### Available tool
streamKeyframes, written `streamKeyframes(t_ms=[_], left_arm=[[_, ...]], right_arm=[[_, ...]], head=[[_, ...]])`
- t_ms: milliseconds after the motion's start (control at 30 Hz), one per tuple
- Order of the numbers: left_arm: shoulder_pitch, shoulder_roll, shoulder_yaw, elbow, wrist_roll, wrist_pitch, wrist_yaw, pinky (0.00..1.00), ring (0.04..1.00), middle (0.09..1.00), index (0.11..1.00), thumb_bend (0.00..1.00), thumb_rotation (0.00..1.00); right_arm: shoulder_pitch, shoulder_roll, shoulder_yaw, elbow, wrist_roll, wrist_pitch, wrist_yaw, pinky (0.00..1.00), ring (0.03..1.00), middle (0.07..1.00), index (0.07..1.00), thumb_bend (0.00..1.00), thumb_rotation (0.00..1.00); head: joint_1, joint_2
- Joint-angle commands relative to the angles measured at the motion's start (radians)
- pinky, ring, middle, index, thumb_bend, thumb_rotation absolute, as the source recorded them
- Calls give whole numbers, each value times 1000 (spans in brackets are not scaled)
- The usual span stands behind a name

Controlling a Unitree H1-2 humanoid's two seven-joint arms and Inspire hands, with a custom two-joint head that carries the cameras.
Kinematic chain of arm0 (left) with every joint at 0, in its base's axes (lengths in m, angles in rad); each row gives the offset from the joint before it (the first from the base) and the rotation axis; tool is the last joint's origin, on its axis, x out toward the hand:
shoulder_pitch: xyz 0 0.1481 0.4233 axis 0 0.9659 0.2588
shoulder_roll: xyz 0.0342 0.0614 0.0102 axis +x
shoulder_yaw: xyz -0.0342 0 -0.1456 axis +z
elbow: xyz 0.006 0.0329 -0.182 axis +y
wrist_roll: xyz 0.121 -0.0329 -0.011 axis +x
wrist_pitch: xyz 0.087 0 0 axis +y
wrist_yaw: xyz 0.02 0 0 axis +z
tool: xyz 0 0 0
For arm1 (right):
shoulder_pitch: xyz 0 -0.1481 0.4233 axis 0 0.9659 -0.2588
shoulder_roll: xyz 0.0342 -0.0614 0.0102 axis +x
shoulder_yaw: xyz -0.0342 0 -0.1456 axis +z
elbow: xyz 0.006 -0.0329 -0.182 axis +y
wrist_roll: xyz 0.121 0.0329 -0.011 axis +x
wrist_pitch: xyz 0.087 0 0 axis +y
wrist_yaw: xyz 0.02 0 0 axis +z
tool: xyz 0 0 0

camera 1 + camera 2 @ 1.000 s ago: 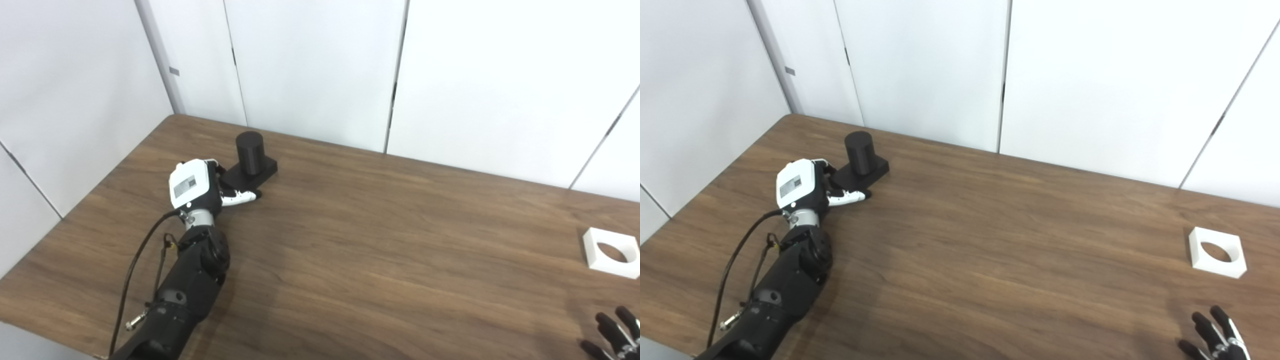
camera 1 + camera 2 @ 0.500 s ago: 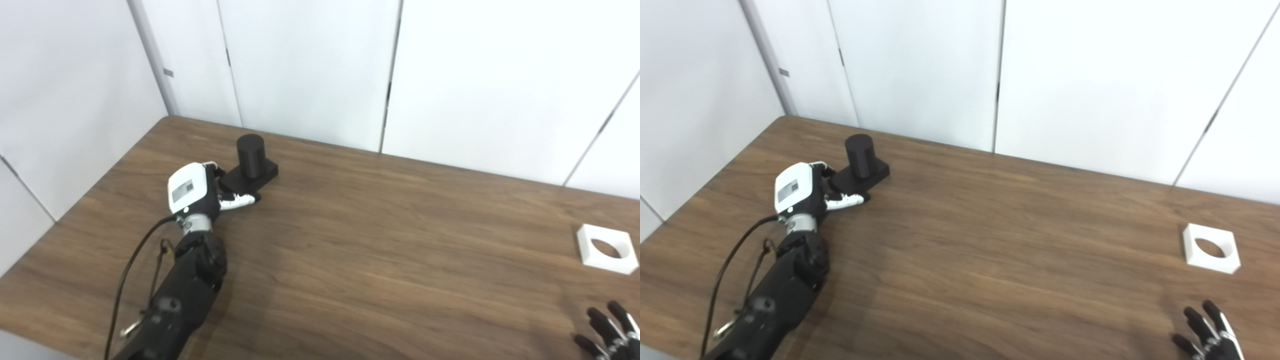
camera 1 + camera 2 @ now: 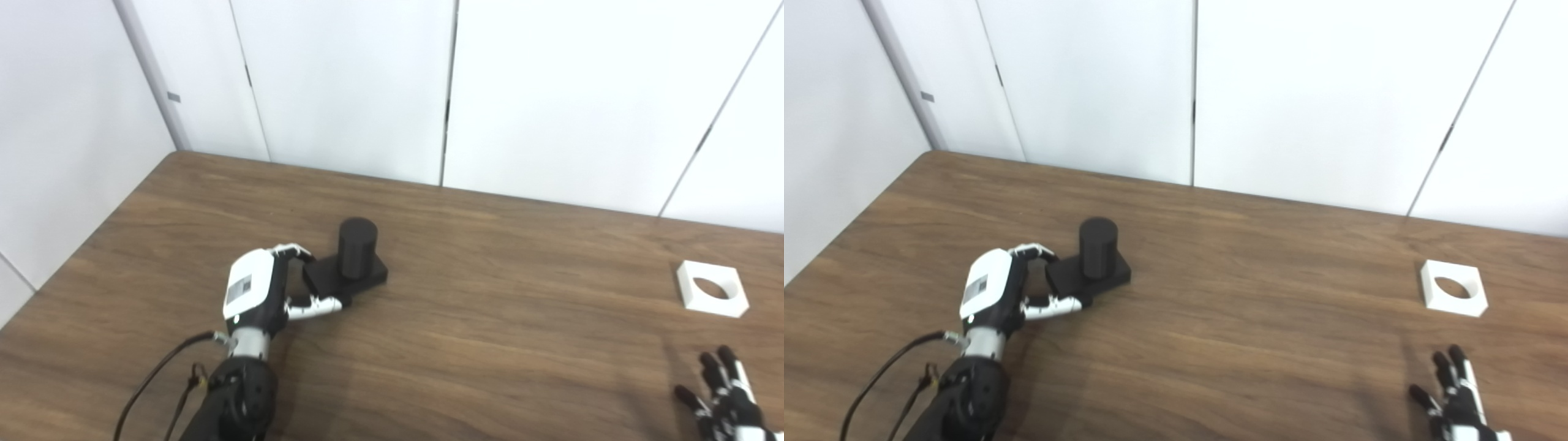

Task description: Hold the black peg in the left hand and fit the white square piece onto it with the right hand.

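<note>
No readable text, brand, number or sign is showing anywhere. A small grey rectangular label is sitting on the white back cover of the left hand [image 3: 254,294], but its print is coming through too blurred and small to make out.

Place: a bare test room or lab booth, not a home or shop.
Walls: plain white panels [image 3: 343,79] fill the upper half of the frame, split by thin dark vertical seams; a pale upright strip runs down the upper left corner.
Desk: a dark wood-grain desk [image 3: 490,343] fills the lower half, butting against the panels at the back and at the left.
Furnishing: only test pieces lie on the desk, a black peg [image 3: 357,250] on a square base left of centre and a white square piece [image 3: 712,297] with a round hole at the right edge.
Machine: a cabled robot hand [image 3: 257,297] enters from the lower left.
</note>
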Motion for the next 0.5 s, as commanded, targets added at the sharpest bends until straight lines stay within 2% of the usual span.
streamKeyframes(t_ms=[0,233,367,467], left_arm=[[10,4,-25,-64,17,-26,-39,703,796,734,486,522,54],[113,-12,-96,-191,-34,-74,-181,716,787,737,486,521,47],[167,-11,-151,-215,-43,-117,-239,729,820,752,485,521,46],[194,-5,-188,-214,-22,-145,-255,740,825,755,485,521,47]], right_arm=[[-11,30,5,-45,5,9,-9,1000,1000,970,1000,682,1000],[-8,43,31,-82,-16,20,-29,1000,1000,960,1000,492,1000],[-4,57,44,-88,-48,26,-56,1000,992,928,991,518,1000],[-1,62,55,-92,-61,35,-69,1000,983,909,974,534,1000]], head=[[-3,2],[-119,57],[-181,76],[-216,95]])
